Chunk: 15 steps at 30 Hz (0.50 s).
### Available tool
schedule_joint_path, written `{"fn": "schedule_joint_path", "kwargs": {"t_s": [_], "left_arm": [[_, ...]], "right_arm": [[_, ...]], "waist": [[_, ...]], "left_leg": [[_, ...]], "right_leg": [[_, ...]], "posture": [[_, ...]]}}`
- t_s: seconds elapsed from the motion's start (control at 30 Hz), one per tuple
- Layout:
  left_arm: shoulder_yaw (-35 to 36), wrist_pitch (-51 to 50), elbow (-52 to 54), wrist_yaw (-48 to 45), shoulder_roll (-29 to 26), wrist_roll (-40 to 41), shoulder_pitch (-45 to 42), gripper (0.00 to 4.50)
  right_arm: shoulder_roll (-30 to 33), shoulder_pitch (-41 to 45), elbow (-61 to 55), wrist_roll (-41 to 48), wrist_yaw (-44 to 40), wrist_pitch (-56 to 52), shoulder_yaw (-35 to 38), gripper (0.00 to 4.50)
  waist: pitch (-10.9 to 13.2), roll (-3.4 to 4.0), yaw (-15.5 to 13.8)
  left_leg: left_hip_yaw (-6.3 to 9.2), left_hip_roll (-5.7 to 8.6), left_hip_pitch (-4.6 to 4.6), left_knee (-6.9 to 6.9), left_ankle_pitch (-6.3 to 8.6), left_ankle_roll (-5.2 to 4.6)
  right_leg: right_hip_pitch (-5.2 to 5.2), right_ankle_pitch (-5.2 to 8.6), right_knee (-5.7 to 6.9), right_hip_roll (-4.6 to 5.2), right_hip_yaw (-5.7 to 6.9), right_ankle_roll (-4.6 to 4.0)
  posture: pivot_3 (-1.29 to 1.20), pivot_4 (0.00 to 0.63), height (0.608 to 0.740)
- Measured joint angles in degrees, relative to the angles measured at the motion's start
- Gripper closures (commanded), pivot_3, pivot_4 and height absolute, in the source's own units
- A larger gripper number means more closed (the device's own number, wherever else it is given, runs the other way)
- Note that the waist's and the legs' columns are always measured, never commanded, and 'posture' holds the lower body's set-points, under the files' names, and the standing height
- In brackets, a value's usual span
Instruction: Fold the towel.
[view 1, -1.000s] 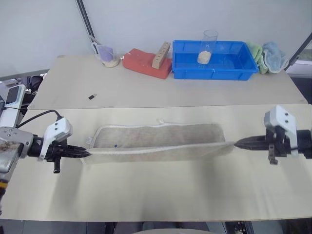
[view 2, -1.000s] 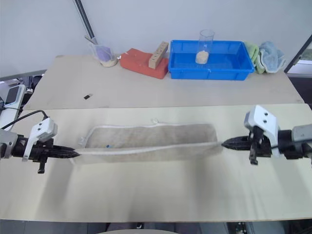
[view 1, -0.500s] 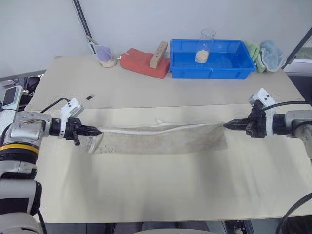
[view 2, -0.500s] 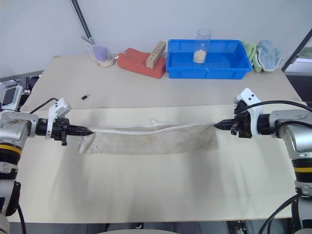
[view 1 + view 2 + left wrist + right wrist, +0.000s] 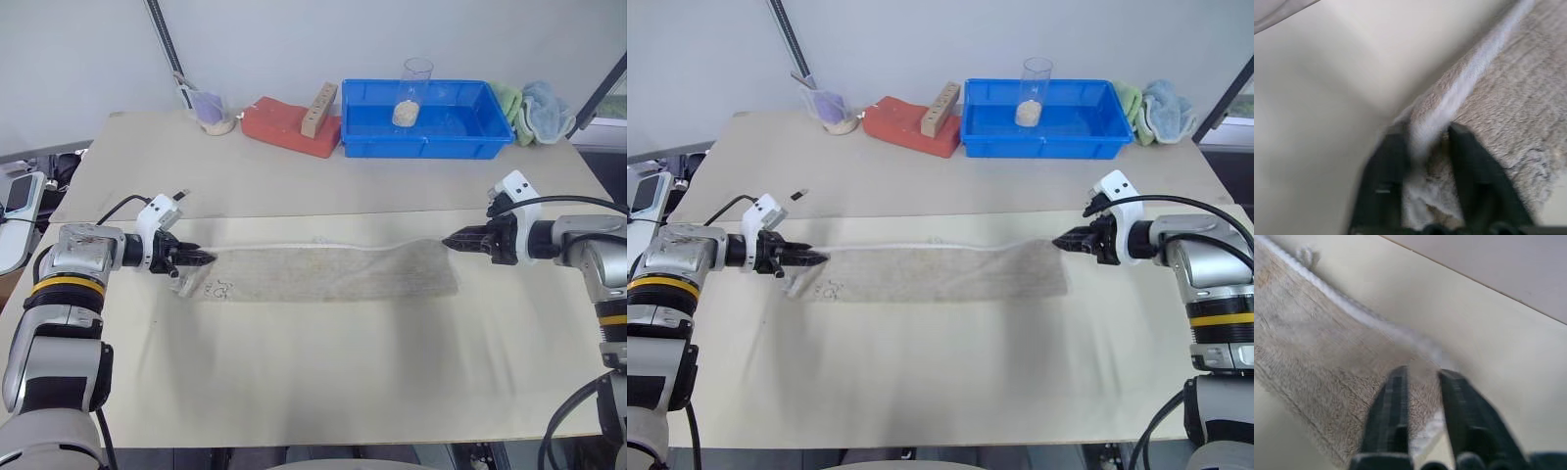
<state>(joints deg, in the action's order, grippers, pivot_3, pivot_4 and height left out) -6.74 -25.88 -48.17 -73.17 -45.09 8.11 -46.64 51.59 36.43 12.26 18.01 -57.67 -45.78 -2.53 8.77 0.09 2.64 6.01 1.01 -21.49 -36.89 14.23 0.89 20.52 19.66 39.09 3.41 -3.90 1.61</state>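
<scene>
We see one towel lying folded into a long flat strip across the near worktop, and two pincers, one at each end. The left pincer has its fingers parted, the towel's white edging between them. The right pincer is likewise parted over the opposite corner. Behind stand one blue bin and one clear cup.

The towel, beige-grey terry with white stitched edging, lies flat as a long folded strip stretching between the left gripper and right gripper, its corners at their fingertips.
</scene>
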Motion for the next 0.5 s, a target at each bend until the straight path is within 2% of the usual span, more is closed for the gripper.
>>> {"fn": "schedule_joint_path", "kwargs": {"t_s": [0.1, 0.2, 0.37, 0.5], "left_arm": [[1.35, 1.18, 0.24, 0.21, -0.31, 0.12, 0.28, 0.08], [3.13, 4.95, 2.64, 0.20, -2.11, 0.22, 1.94, 0.00], [6.75, 6.13, 19.63, -4.46, -5.70, 3.91, 6.45, 0.00], [6.86, 1.31, 35.58, -8.01, -5.97, 9.35, 12.44, 0.00]], "right_arm": [[-0.15, -0.01, -0.46, -0.02, 2.23, 0.71, 1.80, 1.07], [0.62, -1.65, -4.24, 0.39, 4.97, 1.74, 6.88, 0.08], [2.90, -15.32, -23.67, 3.58, 6.20, 1.65, 16.85, 0.08], [-1.71, -24.44, -34.09, 4.85, 11.35, -0.71, 19.19, 0.08]], "waist": [[0.00, 0.00, 0.00], [0.00, 0.00, -0.02], [-0.09, 0.00, -0.43], [-0.09, 0.00, -0.28]], "left_leg": [[0.00, 0.00, 0.01, 0.00, 0.00, 0.00], [0.03, -0.02, -0.08, 0.01, 0.00, 0.01], [0.14, -0.02, -0.24, 0.00, -0.01, 0.03], [0.11, -0.01, -0.12, 0.00, -0.02, 0.03]], "right_leg": [[0.00, 0.00, 0.01, 0.00, 0.00, 0.00], [0.12, 0.00, 0.06, -0.01, 0.00, 0.00], [0.13, 0.00, 0.08, 0.01, 0.09, 0.00], [-0.07, 0.00, 0.00, 0.01, -0.04, 0.00]], "posture": [[0.00, 0.150, 0.740], [0.00, 0.150, 0.740], [0.00, 0.150, 0.740], [0.00, 0.150, 0.740]]}}
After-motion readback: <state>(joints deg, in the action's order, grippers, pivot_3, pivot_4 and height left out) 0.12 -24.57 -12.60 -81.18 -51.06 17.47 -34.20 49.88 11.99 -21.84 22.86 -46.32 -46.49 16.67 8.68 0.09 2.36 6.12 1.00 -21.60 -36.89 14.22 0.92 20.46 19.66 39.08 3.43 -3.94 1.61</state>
